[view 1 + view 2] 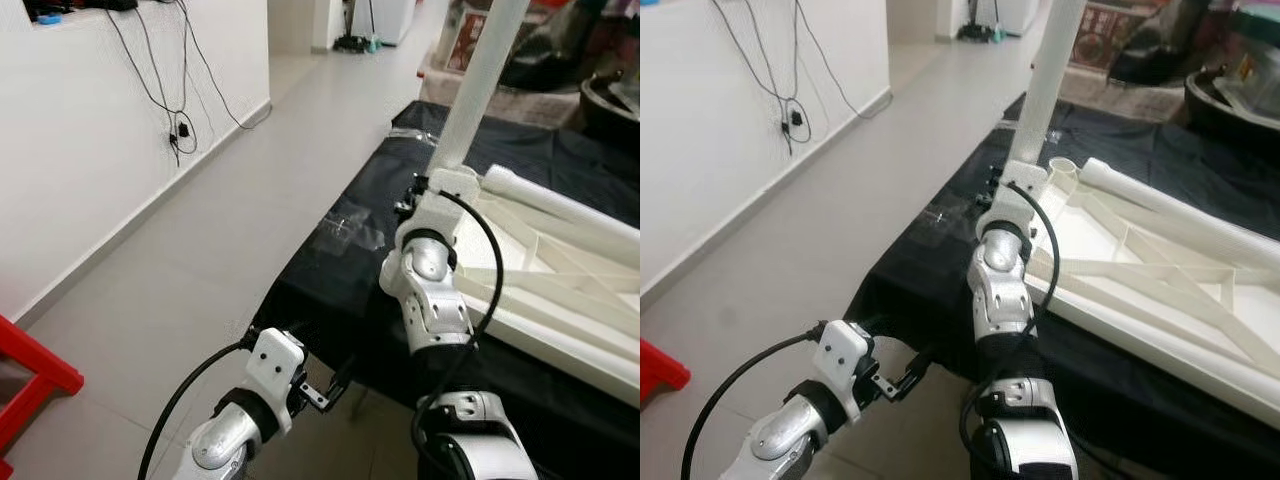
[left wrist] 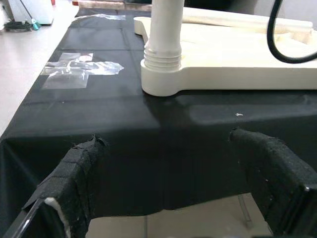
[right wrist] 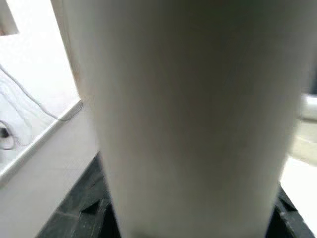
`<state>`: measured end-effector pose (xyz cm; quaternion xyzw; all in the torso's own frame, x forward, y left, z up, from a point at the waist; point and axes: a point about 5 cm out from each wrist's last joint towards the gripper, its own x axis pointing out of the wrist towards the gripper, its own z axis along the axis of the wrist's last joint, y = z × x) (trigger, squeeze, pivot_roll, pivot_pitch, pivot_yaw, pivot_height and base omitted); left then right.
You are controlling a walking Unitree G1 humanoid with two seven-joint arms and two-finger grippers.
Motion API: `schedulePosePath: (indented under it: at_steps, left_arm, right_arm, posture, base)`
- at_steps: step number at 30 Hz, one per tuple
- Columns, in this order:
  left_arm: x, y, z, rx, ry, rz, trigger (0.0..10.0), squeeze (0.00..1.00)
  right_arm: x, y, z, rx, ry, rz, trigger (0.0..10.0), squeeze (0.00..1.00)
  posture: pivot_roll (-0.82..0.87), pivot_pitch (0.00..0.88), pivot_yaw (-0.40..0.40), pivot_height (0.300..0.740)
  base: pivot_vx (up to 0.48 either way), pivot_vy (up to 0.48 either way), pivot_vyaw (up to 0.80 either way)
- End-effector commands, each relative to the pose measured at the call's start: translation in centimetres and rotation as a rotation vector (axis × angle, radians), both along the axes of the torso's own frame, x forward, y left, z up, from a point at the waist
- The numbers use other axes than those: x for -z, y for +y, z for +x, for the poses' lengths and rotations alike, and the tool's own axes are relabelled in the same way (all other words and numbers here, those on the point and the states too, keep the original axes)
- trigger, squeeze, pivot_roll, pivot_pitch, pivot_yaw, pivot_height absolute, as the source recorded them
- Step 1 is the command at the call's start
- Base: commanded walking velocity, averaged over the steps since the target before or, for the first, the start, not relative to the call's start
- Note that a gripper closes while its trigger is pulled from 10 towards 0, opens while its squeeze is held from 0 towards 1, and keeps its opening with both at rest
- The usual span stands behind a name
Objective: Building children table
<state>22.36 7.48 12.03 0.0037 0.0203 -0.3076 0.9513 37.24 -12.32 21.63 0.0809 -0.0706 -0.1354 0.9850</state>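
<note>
One white table leg (image 1: pixel 482 75) stands upright in the corner socket of the cream children's table (image 1: pixel 560 275), which lies upside down on the black-covered tabletop (image 1: pixel 340 290); from the head views I judge the right gripper (image 1: pixel 425 195) should keep it plumb while twisting it home, though whether that gripper is closed I cannot tell. From the left wrist, the left gripper (image 2: pixel 173 183) hangs wide open, holding nothing, near the tabletop edge, facing the leg's threaded collar (image 2: pixel 162 54). From the right wrist, the smooth leg sits very close.
</note>
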Motion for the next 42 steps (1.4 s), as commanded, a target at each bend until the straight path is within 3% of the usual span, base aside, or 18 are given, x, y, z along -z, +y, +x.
schedulePosePath:
  at_steps: [1, 4, 5, 6, 12, 14, 17, 20, 22, 23, 25, 27, 29, 36, 37, 39, 40, 42]
  left_arm:
    - [0.2, 0.1, -0.1, -0.003, -0.009, 0.012, 10.0, 0.00]
    - [-0.3, 0.2, -0.2, -0.021, -0.059, 0.025, 10.0, 0.00]
    - [-0.9, 0.2, -0.5, -0.025, -0.125, 0.041, 10.0, 0.00]
    - [-1.5, 0.1, -0.8, -0.039, -0.197, 0.063, 10.0, 0.00]
    - [-2.2, 0.2, -1.1, -0.070, -0.284, 0.094, 10.0, 0.00]
    - [-2.3, 0.6, -1.0, -0.111, -0.290, 0.080, 10.0, 0.00]
    - [-2.3, 0.6, -1.0, -0.111, -0.290, 0.080, 10.0, 0.00]
    - [-2.2, 0.6, -0.9, -0.115, -0.282, 0.076, 10.0, 0.00]
    - [-2.2, 0.6, -0.9, -0.115, -0.282, 0.076, 10.0, 0.00]
    - [-2.1, 0.5, -0.9, -0.112, -0.279, 0.079, 10.0, 0.00]
    - [-2.1, 0.5, -0.9, -0.112, -0.279, 0.079, 10.0, 0.00]
    - [-2.1, 0.4, -0.9, -0.110, -0.277, 0.083, 10.0, 0.00]
    - [-2.1, 0.4, -0.9, -0.110, -0.277, 0.083, 10.0, 0.00]
    - [-1.8, 0.4, -1.1, -0.119, -0.287, 0.088, 10.0, 0.00]
    - [-1.7, 0.4, -1.1, -0.120, -0.284, 0.088, 10.0, 0.00]
    - [-1.7, 0.4, -1.1, -0.121, -0.283, 0.087, 10.0, 0.00]
    - [-1.7, 0.4, -1.1, -0.122, -0.283, 0.088, 10.0, 0.00]
    - [-1.7, 0.4, -1.1, -0.122, -0.283, 0.088, 10.0, 0.00]
  right_arm:
    - [1.5, 0.4, -0.4, -0.050, 0.006, 0.045, 10.0, 1.00]
    - [2.0, 0.4, -0.6, -0.069, 0.001, 0.045, 10.0, 1.00]
    - [2.5, 0.3, -0.7, -0.092, 0.000, 0.029, 10.0, 0.90]
    - [3.1, 0.3, -0.7, -0.146, 0.008, 0.028, 10.0, 0.00]
    - [3.7, -0.2, -0.7, -0.230, 0.001, 0.002, 10.0, 0.00]
    - [4.8, -0.2, -0.3, -0.445, 0.045, -0.013, 10.0, 0.00]
    - [4.8, -0.2, -0.3, -0.445, 0.045, -0.013, 10.0, 0.00]
    - [5.3, -0.3, 0.1, -0.671, 0.088, -0.026, 10.0, 0.00]
    - [5.3, -0.3, 0.1, -0.671, 0.088, -0.026, 10.0, 0.00]
    - [5.3, 0.1, 0.1, -0.842, 0.107, -0.060, 10.0, 0.00]
    - [5.3, 0.1, 0.1, -0.842, 0.107, -0.060, 10.0, 0.00]
    - [5.0, 1.0, -0.1, -1.134, 0.138, -0.142, 10.0, 0.00]
    - [5.0, 1.0, -0.1, -1.134, 0.138, -0.142, 10.0, 0.00]
    - [4.6, 2.0, -0.7, -1.401, 0.135, -0.251, 10.0, 0.00]
    - [4.6, 2.1, -0.7, -1.421, 0.133, -0.265, 2.7, 0.00]
    - [4.6, 2.2, -0.6, -1.414, 0.128, -0.273, 2.7, 0.00]
    - [4.6, 2.2, -0.5, -1.393, 0.120, -0.267, 0.0, 0.00]
    - [4.6, 2.2, -0.5, -1.393, 0.120, -0.267, 0.0, 0.00]
  posture:
    - [0.07, 0.093, -0.068, 0.740]
    - [0.07, 0.092, -0.071, 0.740]
    - [0.07, 0.093, -0.067, 0.740]
    - [0.07, 0.092, -0.072, 0.740]
    - [0.07, 0.091, -0.073, 0.740]
    - [0.06, 0.084, -0.070, 0.740]
    - [0.06, 0.084, -0.070, 0.740]
    - [0.07, 0.080, -0.071, 0.740]
    - [0.07, 0.080, -0.071, 0.740]
    - [0.07, 0.077, -0.074, 0.740]
    - [0.07, 0.077, -0.074, 0.740]
    - [0.08, 0.074, -0.077, 0.740]
    - [0.08, 0.074, -0.077, 0.740]
    - [0.09, 0.067, -0.077, 0.740]
    - [0.09, 0.064, -0.078, 0.740]
    - [0.09, 0.063, -0.078, 0.740]
    - [0.09, 0.063, -0.078, 0.740]
    - [0.09, 0.063, -0.078, 0.740]
  base:
    - [0.000, 0.000, 0.00]
    - [0.000, 0.000, 0.00]
    - [0.000, 0.000, 0.00]
    - [0.000, 0.000, 0.00]
    - [0.000, 0.000, 0.00]
    - [0.000, 0.000, 0.00]
    - [0.000, 0.000, 0.00]
    - [0.000, 0.000, 0.00]
    - [0.000, 0.000, 0.00]
    - [0.000, 0.000, 0.00]
    - [0.000, 0.000, 0.00]
    - [0.000, 0.000, 0.00]
    - [0.000, 0.000, 0.00]
    - [0.000, 0.000, 0.00]
    - [0.000, 0.000, 0.00]
    - [0.000, 0.000, 0.00]
    - [0.000, 0.000, 0.00]
    - [0.000, 0.000, 0.00]
